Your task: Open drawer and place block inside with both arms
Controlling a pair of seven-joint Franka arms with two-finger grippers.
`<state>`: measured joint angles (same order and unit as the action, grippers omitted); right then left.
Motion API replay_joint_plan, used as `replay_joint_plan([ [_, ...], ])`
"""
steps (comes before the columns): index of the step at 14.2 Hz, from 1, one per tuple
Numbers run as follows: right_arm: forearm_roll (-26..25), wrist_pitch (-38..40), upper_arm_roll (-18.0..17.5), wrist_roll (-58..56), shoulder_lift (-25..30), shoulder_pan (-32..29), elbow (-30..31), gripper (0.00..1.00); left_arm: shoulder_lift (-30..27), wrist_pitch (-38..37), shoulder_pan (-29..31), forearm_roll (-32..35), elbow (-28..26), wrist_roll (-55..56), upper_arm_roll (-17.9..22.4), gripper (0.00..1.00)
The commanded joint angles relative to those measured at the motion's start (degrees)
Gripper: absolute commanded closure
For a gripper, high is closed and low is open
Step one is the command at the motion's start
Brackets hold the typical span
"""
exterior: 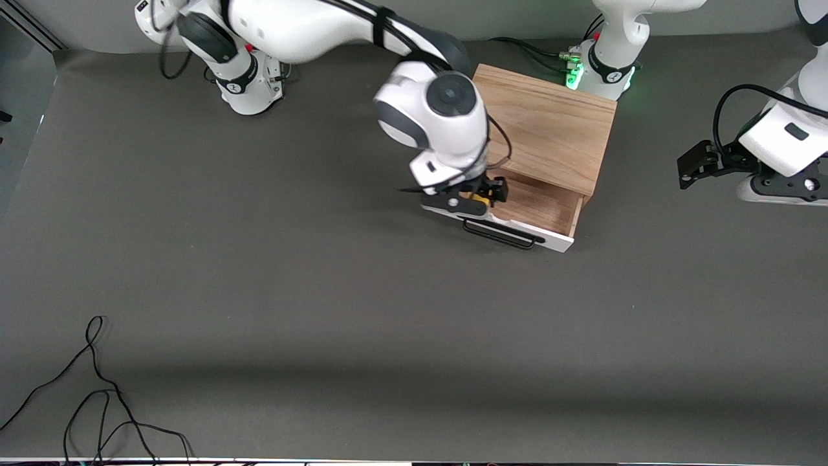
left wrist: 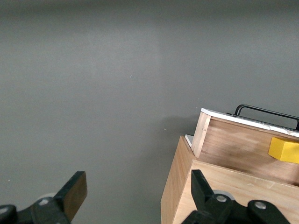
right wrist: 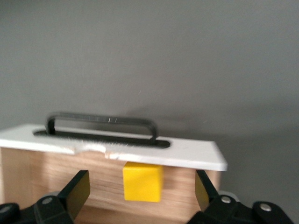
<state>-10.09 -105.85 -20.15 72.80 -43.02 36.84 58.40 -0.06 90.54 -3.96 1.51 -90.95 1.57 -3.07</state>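
Already the drawer (exterior: pixel 540 210) stood pulled out of the cabinet (exterior: pixel 546 126), and the block (right wrist: pixel 142 182) lay inside it against the white front panel. The right tool (exterior: pixel 482 194) hung over the open drawer, its fingers (right wrist: pixel 77 191) spread wide on either side of the block. The left tool (exterior: pixel 695 165) waited with fingers wide over the worktop (exterior: pixel 323 291) at its own end.

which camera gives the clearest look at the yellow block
The right wrist view: the block shows whole between the right pincer's open fingers, against the drawer's front panel. The left wrist view catches it cut off at the picture's edge; the front view shows only a sliver.
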Motion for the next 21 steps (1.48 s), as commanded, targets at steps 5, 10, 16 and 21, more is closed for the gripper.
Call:
replay_joint_plan([
  [5,8.8,15.7,-0.9,-22.0,14.7,-21.4,2.6,0.00,-0.3,0.1,-0.3,0.1,0.0,-0.9,0.5,0.01],
  [10,8.9,13.7,4.3,-38.0,25.7,-31.9,14.9,0.00,-0.3,0.1,-0.3,0.1,0.0,-0.9,0.5,0.01],
  [16,12.0,5.4,18.1,-54.5,40.2,-32.0,33.8,0.00,-0.3,0.1,-0.3,0.1,0.0,-0.9,0.5,0.01],
  [21,12.3,3.8,22.3,-63.6,43.2,-31.8,38.1,0.00,-0.3,0.1,-0.3,0.1,-0.1,-0.9,0.5,0.01],
])
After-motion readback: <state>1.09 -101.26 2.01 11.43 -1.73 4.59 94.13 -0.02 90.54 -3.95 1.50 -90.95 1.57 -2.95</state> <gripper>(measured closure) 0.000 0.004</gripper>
